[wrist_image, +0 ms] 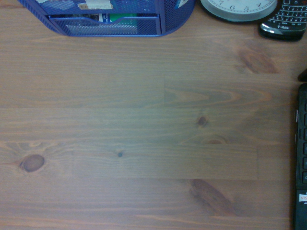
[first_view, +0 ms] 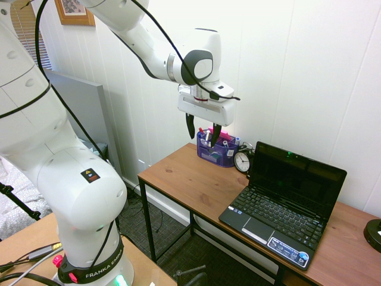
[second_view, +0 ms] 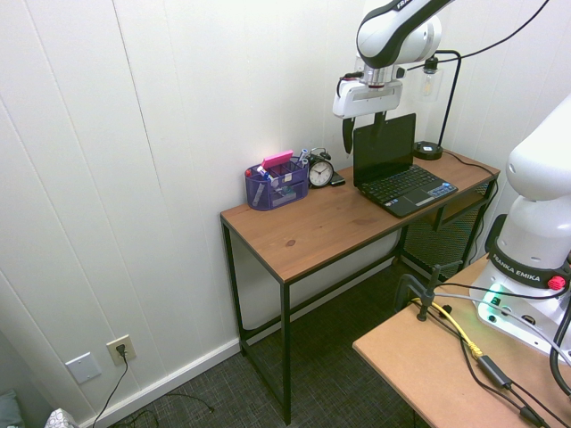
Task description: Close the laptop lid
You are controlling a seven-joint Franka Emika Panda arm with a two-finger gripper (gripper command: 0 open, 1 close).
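**Laptop lid: open, untouched; closing not yet begun**

Item 1. Laptop lid (first_view: 296, 177): thin black panel, dark screen facing the keyboard, standing upright and tilted slightly back. In the first exterior view it rises at about 4 o'clock from the gripper, toward the wall side of the worktop (first_view: 190, 176).

Item 2. Keyboard base (first_view: 277, 225): flat on the worktop, silver touchpad and stickers along its front edge.

Item 3. Gripper (first_view: 203, 132): pointing straight down, fingers spread wide, nothing between them. It hangs in the air above bare wood, well above the worktop and apart from the lid.

Item 4. Blue mesh organiser (first_view: 218, 150): against the wall, pens and a pink object inside.

Item 5. Alarm clock (first_view: 241, 161): just beside the organiser, between it and the laptop. A dark phone (wrist_image: 285, 21) shows next to it in the wrist view.

Item 6. Black lamp base (first_view: 373, 233): at 3 o'clock of the laptop.

Progress: 0 of the closing done. Remaining, as judged: travel to the lid's top edge, contact, and push it down onto the base.
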